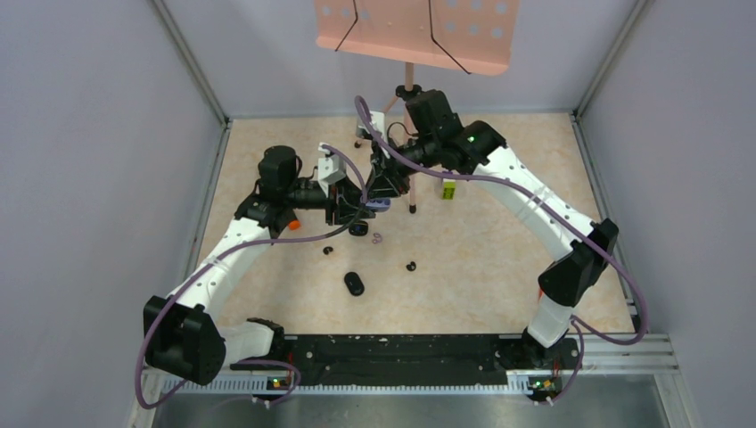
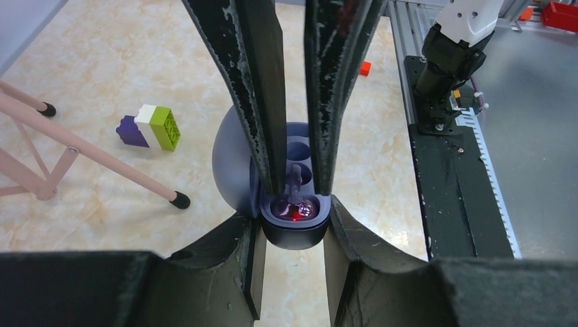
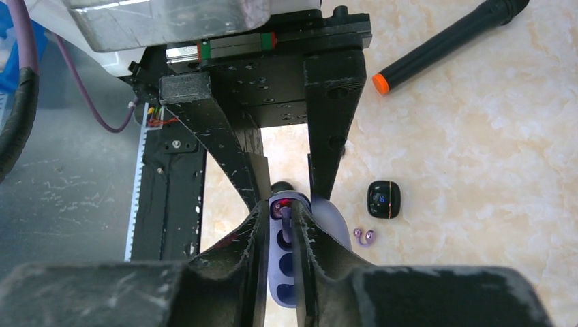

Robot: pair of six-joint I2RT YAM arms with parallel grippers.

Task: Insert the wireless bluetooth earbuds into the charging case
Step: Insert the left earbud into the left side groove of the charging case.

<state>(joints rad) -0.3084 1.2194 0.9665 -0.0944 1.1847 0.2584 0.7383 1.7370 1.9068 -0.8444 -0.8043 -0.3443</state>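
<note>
While the left end effector [image 2: 293,221] clamps the charging case [image 2: 294,240], the right end effector [image 3: 281,212] has let go of one purple earbud [image 2: 296,182] at its well; the second purple earbud [image 3: 364,236] lies outside.

The charging case [image 2: 294,235] is dusky blue-violet, and the earbud [image 2: 297,184] in it is pale purple with a red glow at its base. The table [image 2: 102,54] is cream with tan marbling; the block [image 2: 150,127] runs purple, white, green, and the marker [image 3: 443,44] is black with an orange tip.
</note>
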